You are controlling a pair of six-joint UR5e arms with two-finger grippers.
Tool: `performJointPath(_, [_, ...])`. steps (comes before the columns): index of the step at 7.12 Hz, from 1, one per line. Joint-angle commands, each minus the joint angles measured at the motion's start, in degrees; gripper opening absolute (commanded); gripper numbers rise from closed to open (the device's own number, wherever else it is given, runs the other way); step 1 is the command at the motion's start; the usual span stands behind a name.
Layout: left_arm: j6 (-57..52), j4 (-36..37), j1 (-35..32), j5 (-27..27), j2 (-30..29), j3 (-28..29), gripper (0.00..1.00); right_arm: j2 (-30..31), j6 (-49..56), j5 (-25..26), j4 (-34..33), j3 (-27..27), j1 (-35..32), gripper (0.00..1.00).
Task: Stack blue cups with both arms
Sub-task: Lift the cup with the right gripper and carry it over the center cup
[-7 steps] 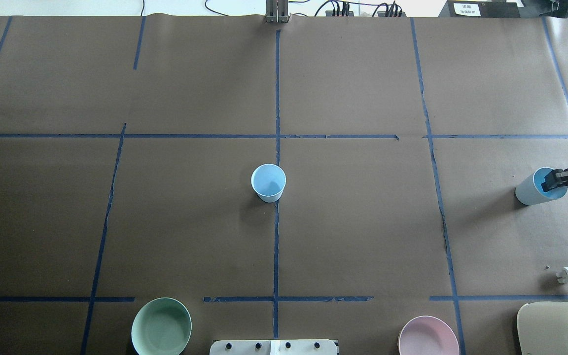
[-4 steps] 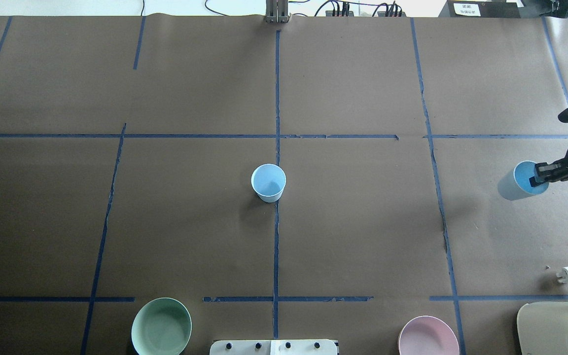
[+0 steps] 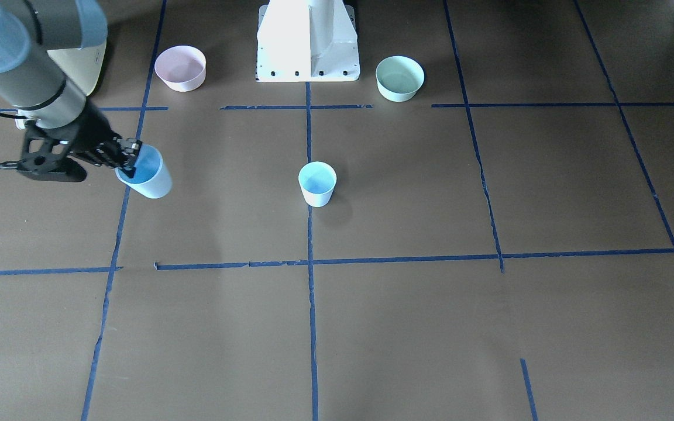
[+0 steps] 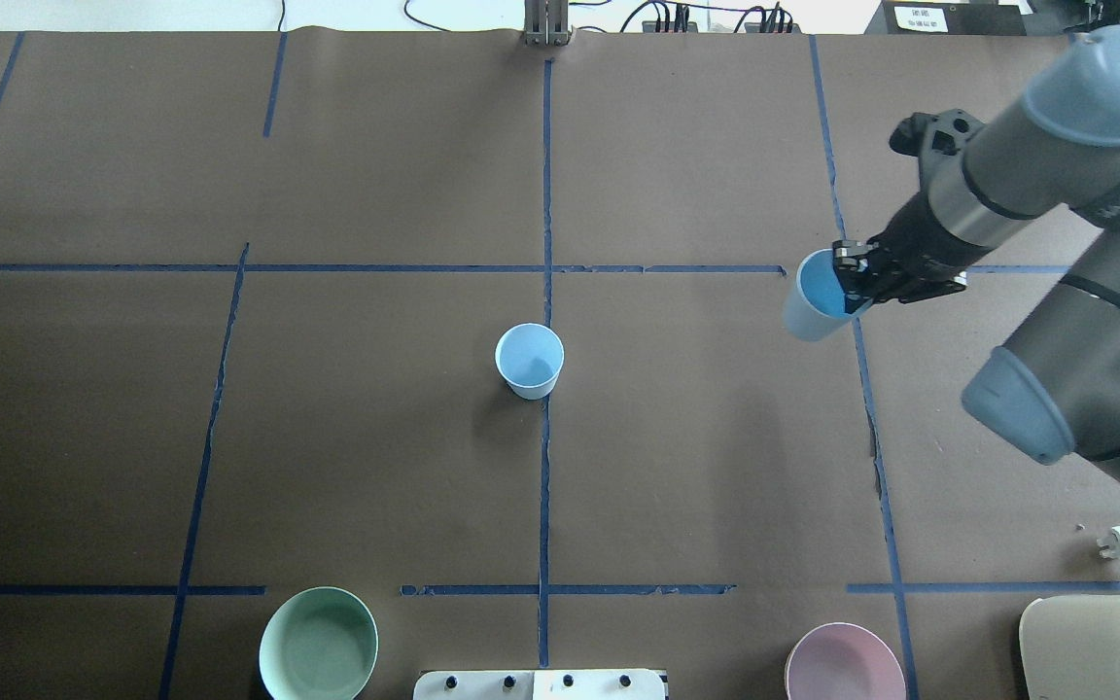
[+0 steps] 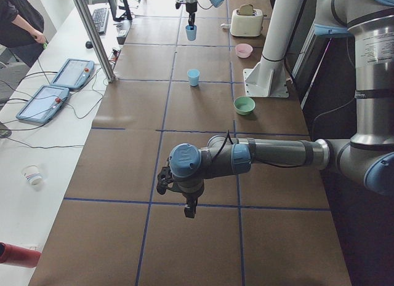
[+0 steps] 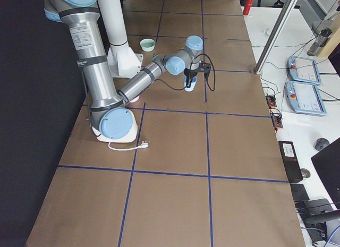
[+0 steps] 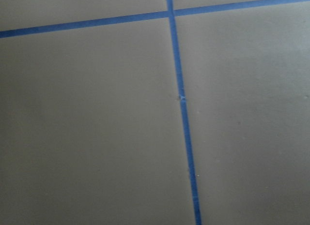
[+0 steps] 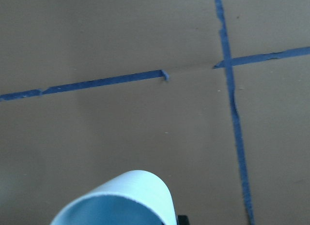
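Swinging in from the right edge of the brown-papered table, my black two-finger right gripper stays clenched on the rim of a small pale-blue tapered plastic cup, lifted and tilted, closing on its upright twin cup at centre for stacking, while I cannot tell whether the left gripper is parted or closed.

Bright, even light from above: soft shadows, crisp fixed views, softer wrist views.

Beneath the right claw, toward its left side, the brown paper-covered table shows only a faint, wide-edged shadow patch. Well to the claw's left, the upright pale-blue plastic cup has a small soft shadow at its base. Toward the robot's base from the claw, the white square pedestal is blown out to near-featureless white. In the right wrist view, the rim of the pale-blue tapered plastic cup gripped by the claw looms large and out of focus. The blue tape lines there are slightly soft. The left wrist view is dimmer and greyish.
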State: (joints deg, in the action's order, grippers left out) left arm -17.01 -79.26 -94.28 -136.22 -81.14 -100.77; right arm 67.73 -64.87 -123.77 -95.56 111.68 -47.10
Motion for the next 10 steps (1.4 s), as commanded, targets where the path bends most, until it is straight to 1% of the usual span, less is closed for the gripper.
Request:
performJointPath(1, [1.6, -2.5, 0.2, 0.7, -0.2, 0.6, 1.0, -10.0, -12.7, 8.3, -4.7, -0.7, 9.8, 0.0])
performJointPath(2, [1.7, -3.1, 0.2, 0.7, -0.2, 0.8, 1.0, -14.0, -16.4, 11.7, -4.7, -3.6, 12.4, 0.0])
performJointPath(3, [1.7, -3.1, 0.2, 0.6, -0.2, 0.8, 1.0, -18.1, -20.0, 13.9, -4.5, -7.5, 14.6, 0.0])
performJointPath(4, [1.8, -3.1, 0.2, 0.6, -0.2, 0.8, 1.0, -20.6, -22.1, 15.6, -4.1, -9.7, 16.1, 0.0])
performJointPath(5, [2.2, -3.1, 0.2, 0.6, -0.2, 0.8, 1.0, -22.6, -22.8, 16.0, -4.0, -11.9, 16.9, 0.0])
performJointPath(7, [2.2, -3.1, 0.2, 0.5, -0.2, 0.8, 1.0, -24.0, -22.8, 16.4, -3.9, -13.5, 17.0, 0.0])
performJointPath(10, [2.2, -3.1, 0.2, 0.5, -0.2, 0.8, 1.0, -23.7, -23.7, 16.8, -0.9, -15.1, 17.5, 0.01])
